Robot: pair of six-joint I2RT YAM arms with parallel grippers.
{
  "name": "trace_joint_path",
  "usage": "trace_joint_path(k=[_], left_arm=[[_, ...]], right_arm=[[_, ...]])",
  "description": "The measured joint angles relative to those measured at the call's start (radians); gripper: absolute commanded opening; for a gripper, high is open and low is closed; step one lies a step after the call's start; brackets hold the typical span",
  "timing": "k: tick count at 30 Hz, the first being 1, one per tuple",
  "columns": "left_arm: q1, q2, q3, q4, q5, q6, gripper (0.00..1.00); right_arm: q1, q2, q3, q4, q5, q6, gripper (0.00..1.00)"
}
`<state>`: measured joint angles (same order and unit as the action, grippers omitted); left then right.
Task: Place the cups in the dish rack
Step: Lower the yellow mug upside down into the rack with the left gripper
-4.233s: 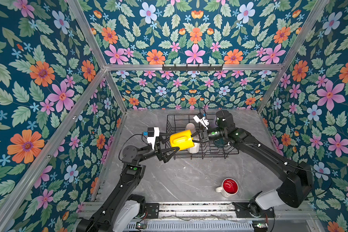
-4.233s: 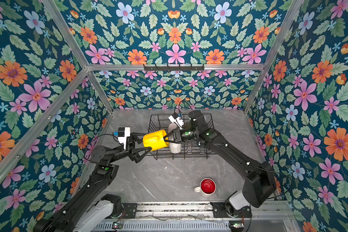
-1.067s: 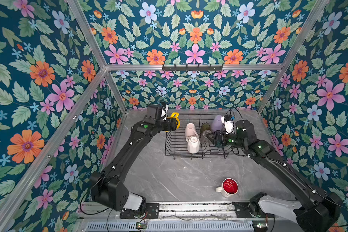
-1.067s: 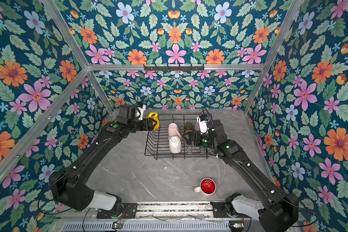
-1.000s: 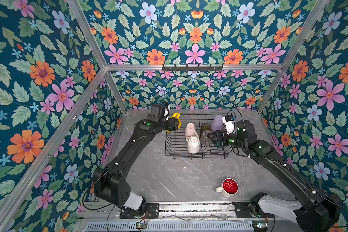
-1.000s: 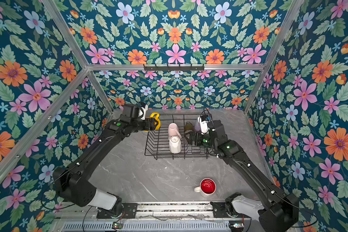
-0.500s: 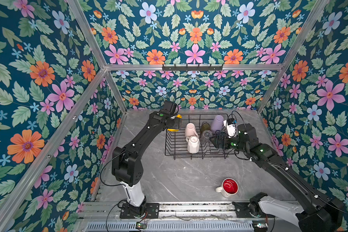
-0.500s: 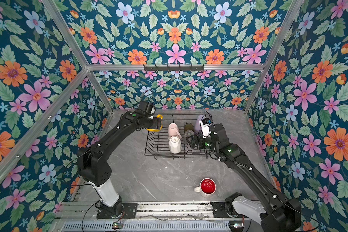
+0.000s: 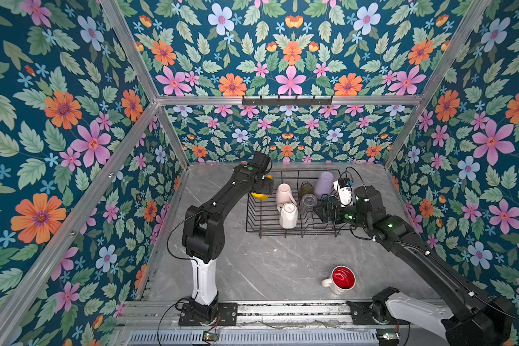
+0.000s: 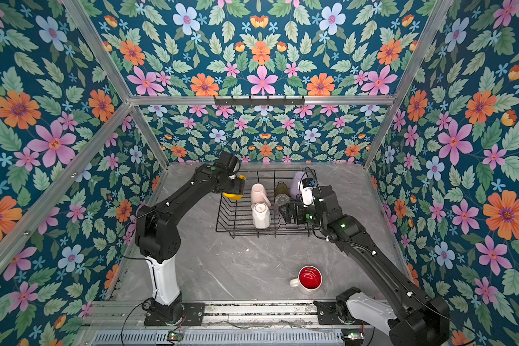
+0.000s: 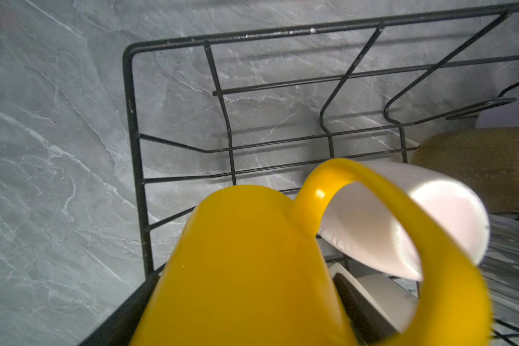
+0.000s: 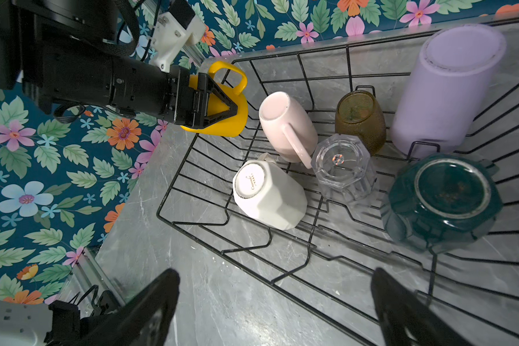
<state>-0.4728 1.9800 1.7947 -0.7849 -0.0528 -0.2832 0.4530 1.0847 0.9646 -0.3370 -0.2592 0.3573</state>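
Note:
My left gripper is shut on the yellow mug, holding it mouth-down over the back left corner of the black wire dish rack. In the rack, upside down, stand a pale pink mug, a white faceted mug, a clear glass, an olive-brown glass, a lilac tumbler and a dark teal mug. My right gripper hangs open and empty over the rack's front right part. The white red-lined mug stands upright on the table near the front.
The grey marble table lies between the rack and the front rail. Floral walls close in on the left, back and right. A black hook rail runs along the back wall, high above the rack.
My left arm has taken the yellow mug from my right gripper and carried it to over the rack's back left corner. My right gripper has drawn back slightly towards the front and opened.

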Motion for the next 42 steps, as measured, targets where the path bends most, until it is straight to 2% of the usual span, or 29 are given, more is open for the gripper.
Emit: trace_joint_path(k=[15,17,24,32,38,42], left_arm=[[0.001,0.120,0.055,0.000,0.005,-0.007,0.19],[0.002,0.130,0.056,0.001,0.005,-0.008,0.24],[0.006,0.161,0.060,0.028,0.009,-0.010,0.51],[0.006,0.182,0.059,0.066,0.007,-0.011,0.67],[0.006,0.187,0.051,0.074,-0.001,-0.011,0.86],[0.006,0.187,0.043,0.079,-0.003,-0.011,0.91]], right_arm=[[-0.002,-0.002,-0.014,0.001,-0.002,-0.001,0.99],[-0.002,-0.002,-0.016,-0.002,-0.003,-0.001,0.99],[-0.002,-0.003,-0.024,-0.002,-0.003,-0.001,0.99],[-0.002,-0.004,-0.026,-0.002,-0.003,-0.001,0.99],[-0.002,-0.008,-0.026,-0.002,-0.003,-0.001,0.99],[-0.003,-0.008,-0.026,-0.002,-0.003,-0.001,0.99]])
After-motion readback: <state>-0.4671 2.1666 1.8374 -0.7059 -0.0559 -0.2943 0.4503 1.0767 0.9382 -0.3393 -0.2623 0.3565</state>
